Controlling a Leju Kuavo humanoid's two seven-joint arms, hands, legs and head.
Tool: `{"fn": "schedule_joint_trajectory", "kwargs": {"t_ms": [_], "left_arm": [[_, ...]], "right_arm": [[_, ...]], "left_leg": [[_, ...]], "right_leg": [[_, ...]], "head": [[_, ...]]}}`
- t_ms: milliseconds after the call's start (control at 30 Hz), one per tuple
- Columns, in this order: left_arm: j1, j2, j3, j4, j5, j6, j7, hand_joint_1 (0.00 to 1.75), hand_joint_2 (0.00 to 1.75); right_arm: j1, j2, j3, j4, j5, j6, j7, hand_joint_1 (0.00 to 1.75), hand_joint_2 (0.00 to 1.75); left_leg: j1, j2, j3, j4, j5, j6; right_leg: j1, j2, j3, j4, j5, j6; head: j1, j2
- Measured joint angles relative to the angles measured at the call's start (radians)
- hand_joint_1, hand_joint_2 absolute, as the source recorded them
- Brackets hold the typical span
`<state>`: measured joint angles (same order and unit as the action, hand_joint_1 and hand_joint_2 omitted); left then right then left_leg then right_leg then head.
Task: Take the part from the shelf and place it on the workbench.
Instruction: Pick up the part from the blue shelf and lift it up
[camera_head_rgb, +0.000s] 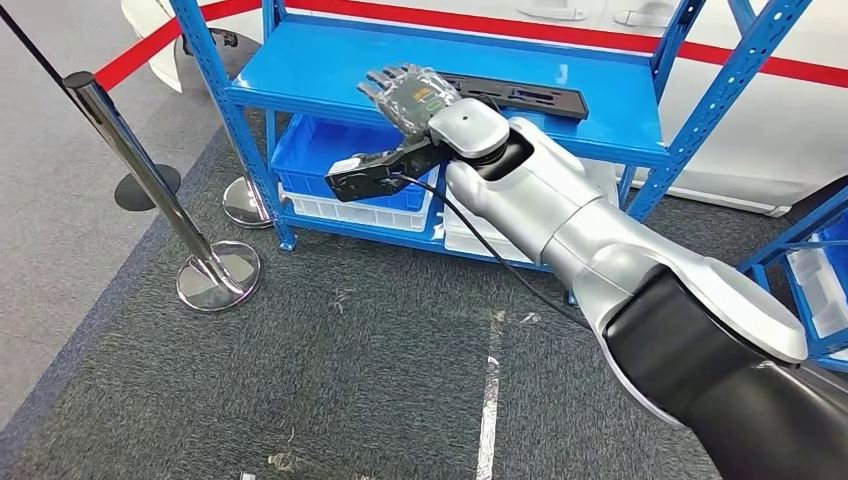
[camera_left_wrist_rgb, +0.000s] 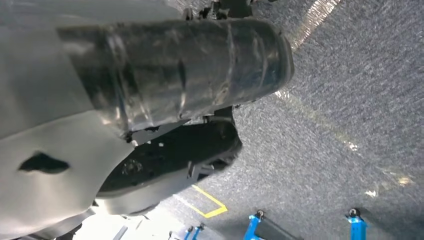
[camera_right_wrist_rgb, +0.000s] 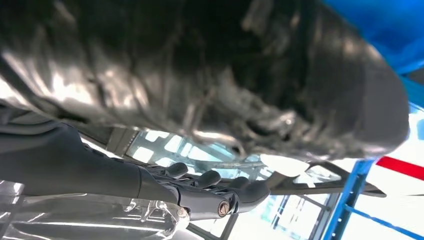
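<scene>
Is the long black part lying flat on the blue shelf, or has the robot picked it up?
Lying flat. The long black part rests on the blue shelf, with the right hand at its near end.

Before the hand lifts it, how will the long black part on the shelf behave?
The black part looks long, flat and thin, so it may tip if lifted near one end. It seems rigid plastic, probably light. On the smooth blue shelf it might slide when the right hand pushes it.
</scene>
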<state>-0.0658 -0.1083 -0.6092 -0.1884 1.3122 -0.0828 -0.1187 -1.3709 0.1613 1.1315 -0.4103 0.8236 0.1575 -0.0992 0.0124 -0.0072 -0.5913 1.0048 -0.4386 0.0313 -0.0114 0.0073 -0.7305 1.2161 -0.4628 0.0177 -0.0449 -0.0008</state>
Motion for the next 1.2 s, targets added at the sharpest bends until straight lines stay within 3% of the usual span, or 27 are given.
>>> {"fn": "schedule_joint_trajectory", "kwargs": {"t_ms": [33,100,233,300,367,433,467,533,600,733,800,833,900,967,1000,1100,1133,1200], "left_arm": [[0.001,0.000,0.000,0.000,0.000,0.001,0.001,0.00,0.00],[0.000,0.000,0.000,0.000,0.000,0.003,0.004,0.00,0.00],[-0.001,0.001,-0.002,0.000,-0.001,0.006,0.008,0.00,0.00],[-0.001,0.001,-0.003,0.000,0.000,0.005,0.008,0.00,0.00],[-0.002,0.001,-0.004,0.000,0.001,0.004,0.008,0.00,0.00],[-0.005,0.001,-0.004,0.000,0.001,0.003,0.007,0.00,0.00],[-0.005,0.001,-0.004,0.000,0.001,0.004,0.007,0.00,0.00],[-0.003,0.001,-0.004,0.000,0.001,0.004,0.007,0.00,0.00],[0.000,0.001,-0.005,0.000,0.001,0.006,0.009,0.00,0.00],[0.000,0.000,-0.005,0.000,0.004,0.009,0.017,0.00,0.00],[0.000,-0.002,-0.005,0.000,0.006,0.008,0.018,0.00,0.00],[0.000,-0.003,-0.005,0.000,0.007,0.008,0.019,0.00,0.00],[-0.001,-0.002,-0.005,0.000,0.008,0.008,0.019,0.00,0.00],[-0.001,-0.001,-0.005,0.000,0.009,0.008,0.018,0.00,0.00],[-0.001,-0.001,-0.005,0.000,0.010,0.008,0.018,0.00,0.00],[0.000,-0.001,-0.005,0.000,0.010,0.008,0.018,0.00,0.00],[0.000,-0.001,-0.005,0.000,0.011,0.008,0.018,0.00,0.00],[0.000,-0.001,-0.005,0.000,0.012,0.008,0.017,0.00,0.00]], "right_arm": [[-0.002,-0.002,0.000,0.000,0.000,0.000,0.000,0.00,0.00],[-0.005,-0.003,0.000,0.000,0.001,0.001,0.000,0.00,0.00],[-0.005,-0.006,0.000,0.001,0.003,0.001,0.000,0.00,0.00],[-0.007,-0.007,0.000,0.002,0.006,0.000,-0.003,0.00,0.00],[-0.006,-0.007,0.000,0.002,0.010,0.000,-0.006,0.00,0.00],[0.000,-0.007,0.000,0.002,0.012,0.000,-0.008,0.00,0.00],[0.002,-0.007,0.000,0.002,0.012,0.000,-0.009,0.00,0.00],[0.002,-0.007,0.000,0.002,0.014,0.000,-0.009,0.00,0.00],[0.001,-0.007,0.000,0.002,0.015,0.000,-0.009,0.00,0.00],[0.003,-0.007,0.000,0.002,0.014,0.017,-0.009,0.00,0.00],[0.002,-0.007,0.000,0.003,0.007,0.051,-0.007,0.00,0.00],[0.002,-0.007,0.000,0.003,0.002,0.070,-0.006,0.00,0.00],[0.005,-0.008,0.000,0.005,-0.003,0.092,-0.001,0.00,0.00],[0.011,-0.009,0.000,0.009,-0.003,0.098,0.006,0.00,0.00],[0.013,-0.010,0.000,0.011,-0.003,0.099,0.009,0.00,0.00],[0.012,-0.014,0.000,0.016,-0.004,0.105,0.018,0.00,0.00],[0.011,-0.016,0.000,0.017,-0.004,0.109,0.021,0.00,0.00],[0.010,-0.018,0.000,0.019,-0.006,0.112,0.025,0.00,0.00]], "left_leg": [[0.000,-0.002,0.002,0.004,-0.006,-0.003],[-0.004,-0.002,0.002,0.012,-0.016,-0.013],[-0.004,0.001,-0.001,0.023,-0.031,-0.032],[-0.002,0.002,-0.029,0.087,-0.066,-0.042],[0.000,0.003,-0.089,0.207,-0.113,-0.049],[0.001,0.004,-0.134,0.278,-0.118,-0.052],[0.001,0.004,-0.133,0.264,-0.094,-0.051],[0.001,0.004,-0.092,0.155,-0.020,-0.047],[-0.004,0.004,-0.050,0.059,0.015,-0.039],[-0.007,0.001,-0.035,0.023,0.004,-0.021],[-0.002,0.001,-0.023,0.013,0.004,-0.013],[-0.001,0.002,-0.017,0.009,0.003,-0.009],[-0.001,0.003,-0.011,0.008,-0.002,-0.002],[-0.002,0.003,-0.006,0.010,-0.008,0.003],[-0.002,0.001,-0.003,0.012,-0.012,0.004],[-0.004,-0.003,0.011,0.020,-0.030,-0.002],[-0.005,-0.004,0.011,0.023,-0.034,-0.006],[-0.007,-0.003,0.009,0.023,-0.036,-0.017]], "right_leg": [[0.000,-0.001,0.031,-0.071,0.035,-0.003],[0.003,-0.001,0.078,-0.169,0.065,-0.010],[0.005,0.005,0.092,-0.189,0.057,-0.025],[0.000,0.005,0.101,-0.195,0.055,-0.035],[0.001,0.003,0.107,-0.195,0.050,-0.042],[0.001,0.003,0.113,-0.193,0.043,-0.044],[0.001,0.003,0.117,-0.191,0.039,-0.044],[0.001,0.006,0.127,-0.187,0.028,-0.040],[0.004,0.008,0.129,-0.184,0.020,-0.033],[0.008,0.005,0.125,-0.188,0.019,-0.017],[0.008,0.002,0.118,-0.164,0.002,-0.010],[0.007,0.000,0.100,-0.125,-0.018,-0.006],[0.005,-0.001,0.034,-0.001,-0.063,-0.002],[0.004,-0.002,-0.022,0.081,-0.068,-0.002],[0.003,-0.002,-0.025,0.068,-0.042,-0.003],[0.005,-0.002,0.044,-0.106,0.061,-0.013],[0.007,-0.002,0.064,-0.149,0.071,-0.017],[0.012,0.000,0.079,-0.178,0.063,-0.021]], "head": [[0.000,0.000],[0.000,0.000],[-0.001,0.000],[-0.006,0.000],[-0.010,0.000],[-0.010,0.000],[-0.011,0.000],[-0.010,0.000],[-0.010,0.000],[-0.010,0.000],[-0.008,0.000],[-0.006,0.000],[-0.002,0.000],[-0.002,0.000],[-0.002,0.000],[-0.002,0.000],[-0.002,0.000],[-0.004,0.000]]}}
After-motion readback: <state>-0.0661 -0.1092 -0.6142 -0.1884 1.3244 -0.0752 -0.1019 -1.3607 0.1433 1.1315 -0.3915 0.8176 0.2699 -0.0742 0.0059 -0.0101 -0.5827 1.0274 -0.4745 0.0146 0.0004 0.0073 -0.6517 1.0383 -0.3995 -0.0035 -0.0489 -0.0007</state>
